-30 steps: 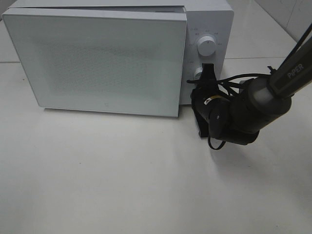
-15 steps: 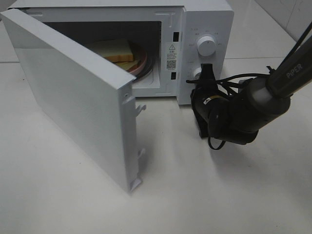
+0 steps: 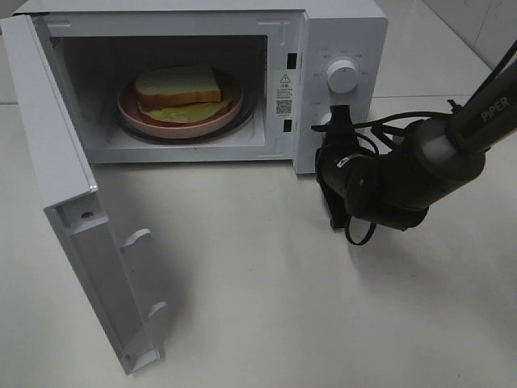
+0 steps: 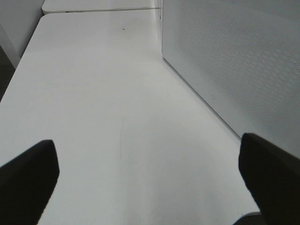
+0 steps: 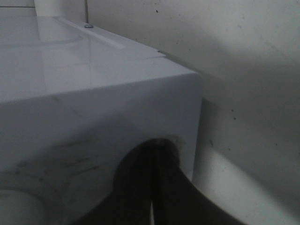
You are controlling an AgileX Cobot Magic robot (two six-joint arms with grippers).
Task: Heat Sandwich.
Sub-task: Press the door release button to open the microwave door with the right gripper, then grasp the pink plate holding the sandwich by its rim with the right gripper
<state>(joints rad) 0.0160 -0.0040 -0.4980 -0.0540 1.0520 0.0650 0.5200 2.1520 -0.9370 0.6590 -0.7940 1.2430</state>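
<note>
Exterior high view first: the microwave (image 3: 343, 32) fills the upper half of the frame with its door (image 3: 65, 186) swung wide toward the lower left. The sandwich (image 3: 178, 85) sits inside the cavity on a pink plate (image 3: 206, 125), at the upper centre.

The right gripper (image 3: 339, 120) is pinched shut with nothing in it. Its tip is against the control panel just below the round dial (image 3: 342, 75), over a lower control I can't quite make out.

The left gripper (image 4: 150, 171) shows only in its own wrist view. Its fingers (image 4: 28, 178) are spread wide and empty, above bare table beside the door's perforated face.

By my reckoning the sandwich is loaded, but with the door open nothing is heating. The door wants closing and the dial setting, unless the warming is already over, which I cannot tell.

The table (image 3: 283, 315) is plain matte white and uncluttered, and pale tiles (image 3: 485, 24) show at the upper right.
</note>
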